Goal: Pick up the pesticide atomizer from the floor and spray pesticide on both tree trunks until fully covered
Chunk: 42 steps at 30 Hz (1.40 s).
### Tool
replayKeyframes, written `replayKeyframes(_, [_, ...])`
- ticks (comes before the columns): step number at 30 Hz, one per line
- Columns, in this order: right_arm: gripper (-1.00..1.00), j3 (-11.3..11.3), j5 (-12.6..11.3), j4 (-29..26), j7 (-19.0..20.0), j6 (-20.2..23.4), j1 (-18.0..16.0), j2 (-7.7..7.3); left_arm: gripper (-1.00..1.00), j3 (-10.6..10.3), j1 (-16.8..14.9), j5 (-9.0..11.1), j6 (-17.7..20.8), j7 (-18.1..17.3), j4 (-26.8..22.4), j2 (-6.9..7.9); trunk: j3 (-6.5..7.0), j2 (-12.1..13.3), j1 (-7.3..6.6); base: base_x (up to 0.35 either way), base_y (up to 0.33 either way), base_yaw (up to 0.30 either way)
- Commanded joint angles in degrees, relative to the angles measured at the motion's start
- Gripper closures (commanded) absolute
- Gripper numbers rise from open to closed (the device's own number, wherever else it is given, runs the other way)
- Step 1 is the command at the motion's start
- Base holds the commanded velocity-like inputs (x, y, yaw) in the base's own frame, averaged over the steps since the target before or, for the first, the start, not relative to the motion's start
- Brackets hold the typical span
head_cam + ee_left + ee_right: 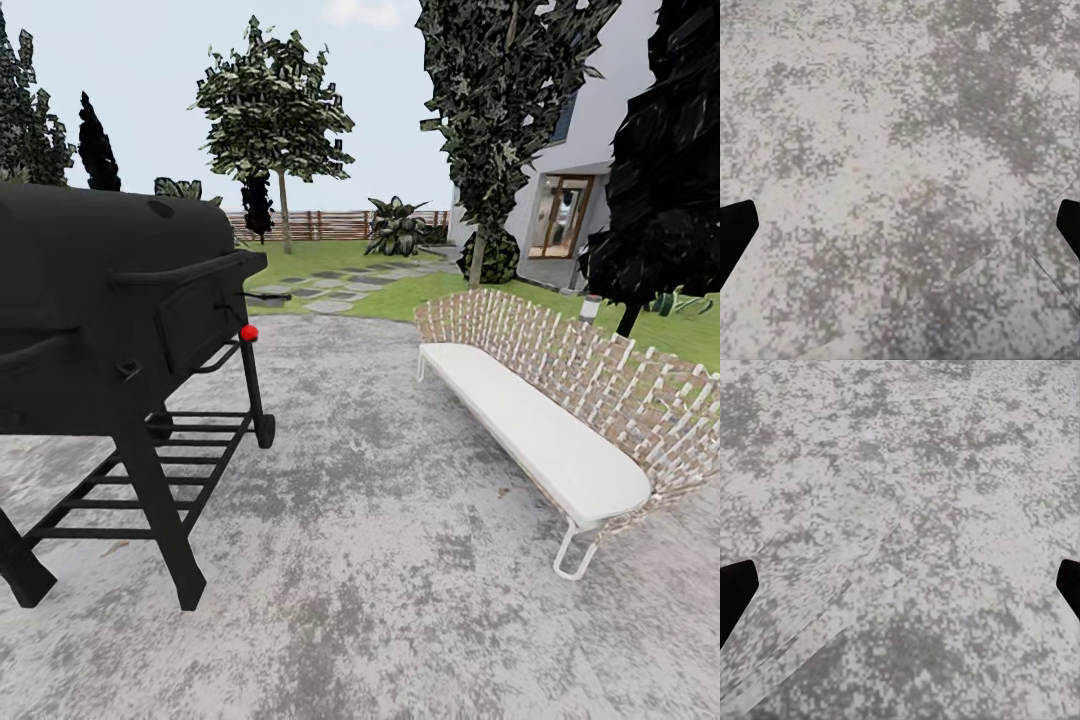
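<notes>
I stood on paving [380,560], grill [110,300] left, sofa [540,430] right. Left hand [900,225] and right hand [900,585] spread, empty. Atomizer unseen; lawn [440,290] ahead. Expected light, rigid bottle; I'd grip body below trigger.

Matt black grill [120,290], mottled rough paving [380,560]

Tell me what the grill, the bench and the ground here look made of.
The grill looks like matte black painted metal, with slatted bar shelf. The bench seems woven wicker or cane, pale lattice back, with a smooth white cushion. The ground looks like mottled grey concrete or stone paving.
</notes>
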Motion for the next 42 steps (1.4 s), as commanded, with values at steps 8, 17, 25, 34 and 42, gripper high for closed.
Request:
replayKeyframes(8, [-1.00,0.02,0.05,0.00,-0.02,-0.19,-0.04,-0.01,-1.00,0.08,-0.04,-0.03,-0.20,0.07,0.04,-0.01,-1.50,-3.24,1.76,0.000,0.000,0.001])
replayKeyframes(17, [-1.00,-0.07,0.05,-0.05,-0.02,-0.19,0.01,-0.01,-1.00,0.08,-0.04,-0.03,-0.19,0.07,0.04,-0.03,-3.56,-6.85,3.73,0.000,0.000,0.000])
replayKeyframes(25, [-1.00,-0.07,0.05,-0.05,-0.02,-0.20,-0.03,-0.01,-1.00,0.08,-0.07,-0.05,-0.19,0.07,0.04,-0.03,-5.72,-10.06,5.49,0.000,0.000,0.000])
replayKeyframes(34, [-1.00,-0.07,0.05,-0.05,-0.02,-0.18,-0.04,-0.01,-1.00,0.08,-0.04,-0.10,-0.19,0.07,0.04,-0.02,-8.11,-13.67,7.47,0.000,0.000,0.000])
replayKeyframes(42, [-1.00,0.01,0.05,-0.05,-0.02,-0.19,-0.02,-0.01,-1.00,0.08,-0.06,-0.07,-0.19,0.07,0.04,-0.03,-9.63,-16.88,9.22,0.000,0.000,0.000])
